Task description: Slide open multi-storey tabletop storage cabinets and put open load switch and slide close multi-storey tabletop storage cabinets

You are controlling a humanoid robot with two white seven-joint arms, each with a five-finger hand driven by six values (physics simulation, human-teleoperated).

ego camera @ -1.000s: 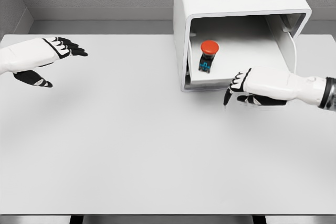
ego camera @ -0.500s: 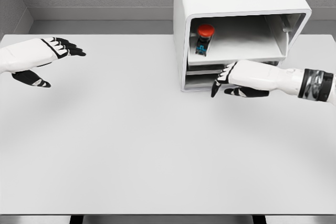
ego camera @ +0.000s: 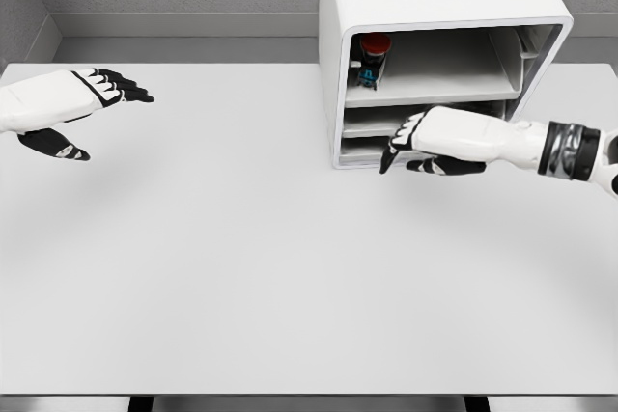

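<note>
The right robot hand (ego camera: 417,147) reaches in from the right edge and sits at the front of the storage cabinet (ego camera: 435,7), level with its lower tiers. Its dark fingers (ego camera: 394,153) are loosely extended and point left and slightly down; they grip nothing, and whether they touch the cabinet front cannot be told. The white forearm behind it ends in a dark banded wrist near the picture's edge. Above the hand, the cabinet is a white rounded box standing at the far right part of the desk (ego camera: 241,258), its front open toward the camera. Its top drawer (ego camera: 435,79) is pushed well back into the body, with two lower tiers just under it, partly hidden by the hand. The load switch (ego camera: 372,57), with a red button head and a dark body, stands at the left end of that top drawer, deep inside the cabinet. Far across the desk, the left robot hand (ego camera: 72,108) hovers near the left edge, fingers relaxed and spread, holding nothing.
</note>
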